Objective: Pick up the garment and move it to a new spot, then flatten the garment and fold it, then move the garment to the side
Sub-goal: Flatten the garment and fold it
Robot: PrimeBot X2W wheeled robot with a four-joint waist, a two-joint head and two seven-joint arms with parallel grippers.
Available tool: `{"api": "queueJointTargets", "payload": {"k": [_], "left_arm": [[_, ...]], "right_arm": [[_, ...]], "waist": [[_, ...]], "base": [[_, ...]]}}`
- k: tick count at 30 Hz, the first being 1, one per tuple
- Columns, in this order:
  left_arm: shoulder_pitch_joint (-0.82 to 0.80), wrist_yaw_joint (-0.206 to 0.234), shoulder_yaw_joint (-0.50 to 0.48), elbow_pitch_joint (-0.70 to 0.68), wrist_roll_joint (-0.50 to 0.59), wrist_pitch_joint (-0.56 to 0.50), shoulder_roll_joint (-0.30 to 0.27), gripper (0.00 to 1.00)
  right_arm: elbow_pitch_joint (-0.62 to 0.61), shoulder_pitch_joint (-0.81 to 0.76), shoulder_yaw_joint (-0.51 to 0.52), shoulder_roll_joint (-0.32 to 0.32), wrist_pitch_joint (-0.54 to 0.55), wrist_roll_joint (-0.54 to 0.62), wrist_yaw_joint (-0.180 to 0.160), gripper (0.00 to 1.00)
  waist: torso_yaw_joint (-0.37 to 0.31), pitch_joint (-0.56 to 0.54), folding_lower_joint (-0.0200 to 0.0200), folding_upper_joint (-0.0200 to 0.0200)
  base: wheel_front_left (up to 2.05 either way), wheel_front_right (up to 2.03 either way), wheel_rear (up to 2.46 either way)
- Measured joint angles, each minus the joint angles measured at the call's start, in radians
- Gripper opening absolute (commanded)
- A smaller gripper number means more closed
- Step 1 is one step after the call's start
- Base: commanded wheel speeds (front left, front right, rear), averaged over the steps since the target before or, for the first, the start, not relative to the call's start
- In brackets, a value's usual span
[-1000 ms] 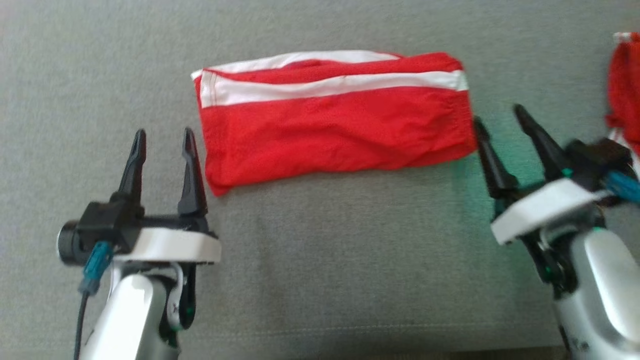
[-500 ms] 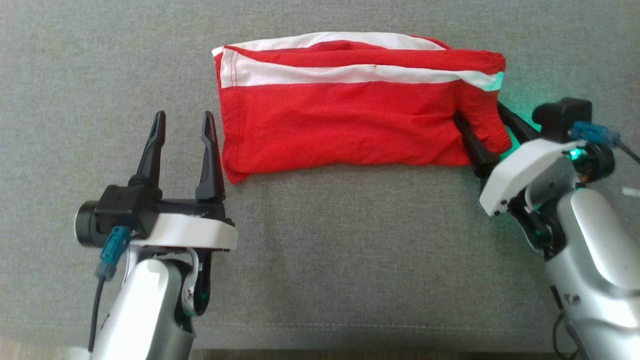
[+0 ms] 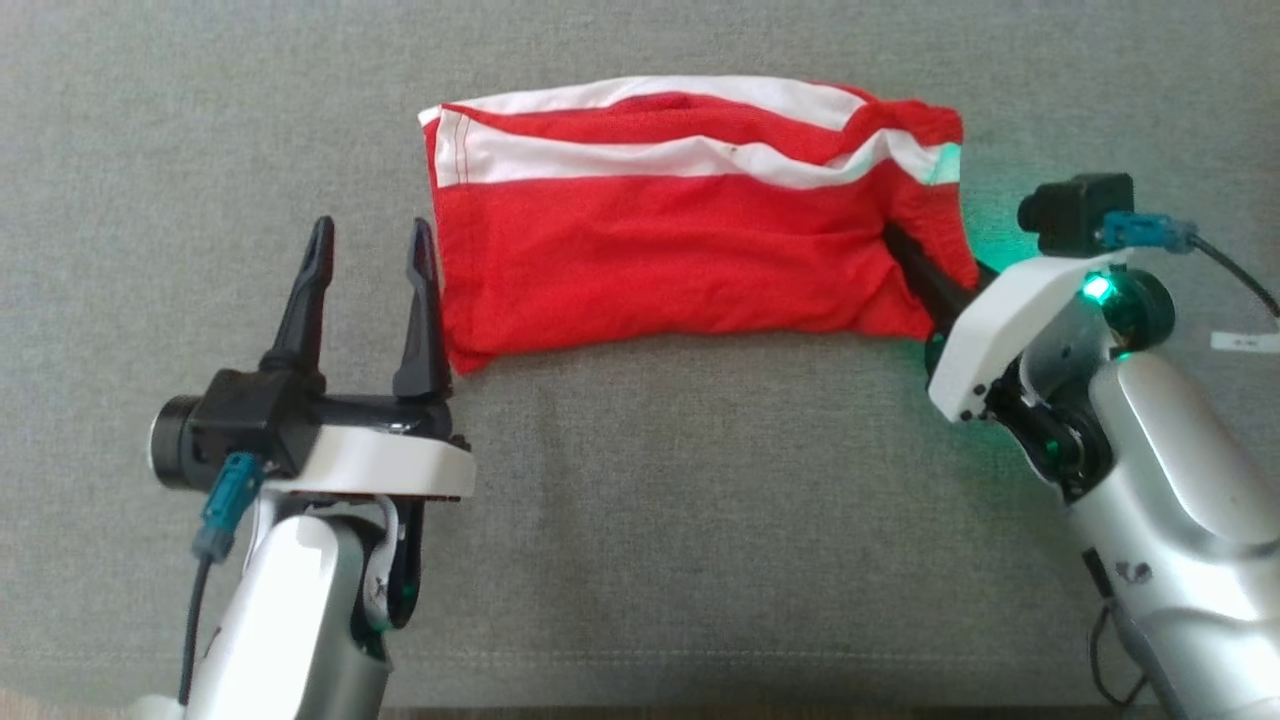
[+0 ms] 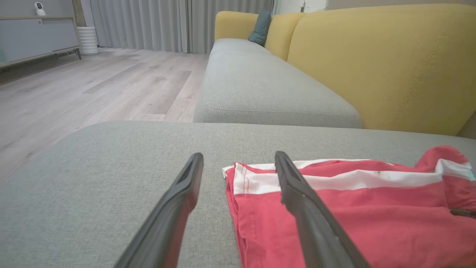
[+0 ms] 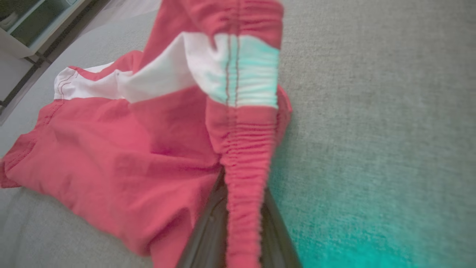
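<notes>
The garment [image 3: 660,250], red shorts with white stripes, lies folded on the grey sofa seat [image 3: 700,480]. My right gripper [image 3: 925,275] is shut on the gathered band at its right edge, which is lifted and bunched. In the right wrist view that band [image 5: 245,149] runs down between the closed dark fingers [image 5: 208,230], with the right gripper [image 5: 243,186] pinching it. My left gripper [image 3: 371,235] stands open just left of the garment's lower left corner, holding nothing. In the left wrist view the left gripper [image 4: 238,156] has its right finger over the garment's [image 4: 353,208] left hem.
The seat's front edge [image 3: 700,690] runs along the bottom of the head view. A small white label [image 3: 1245,342] lies at the far right. The left wrist view has a yellow backrest [image 4: 372,63], a teal cushion [image 4: 262,22] and wooden floor [image 4: 93,85].
My right gripper slid onto the garment's right edge and shut on it, raising and bunching that end. The left gripper stayed open beside the left corner. The camera shifted.
</notes>
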State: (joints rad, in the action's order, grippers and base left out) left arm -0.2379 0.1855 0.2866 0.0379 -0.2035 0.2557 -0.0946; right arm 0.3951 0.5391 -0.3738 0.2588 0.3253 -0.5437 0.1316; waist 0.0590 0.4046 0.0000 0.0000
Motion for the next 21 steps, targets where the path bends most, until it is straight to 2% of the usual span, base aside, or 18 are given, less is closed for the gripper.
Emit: {"api": "queueJointTargets", "payload": {"k": [7, 13, 21], "left_arm": [[0.011, -0.005, -0.011, 0.001, 0.009, 0.0, 0.0, 1.0], [0.012, -0.01, -0.015, 0.001, 0.018, 0.0, 0.0, 1.0], [0.016, -0.011, -0.029, 0.001, 0.025, 0.0, 0.0, 1.0]], "right_arm": [[-0.026, -0.091, 0.005, 0.048, -0.032, -0.044, 0.0, 0.0], [-0.043, -0.139, 0.061, 0.107, -0.04, -0.055, 0.0, 0.0], [-0.102, -0.145, 0.065, 0.112, 0.014, -0.12, 0.0, 0.0]], "waist": [[-0.027, -0.033, 0.0, 0.0], [-0.051, -0.049, 0.0, 0.0], [-0.076, -0.055, 0.0, 0.0]], "base": [[0.0, 0.0, 0.0], [0.0, 0.0, 0.0], [0.0, 0.0, 0.0]]}}
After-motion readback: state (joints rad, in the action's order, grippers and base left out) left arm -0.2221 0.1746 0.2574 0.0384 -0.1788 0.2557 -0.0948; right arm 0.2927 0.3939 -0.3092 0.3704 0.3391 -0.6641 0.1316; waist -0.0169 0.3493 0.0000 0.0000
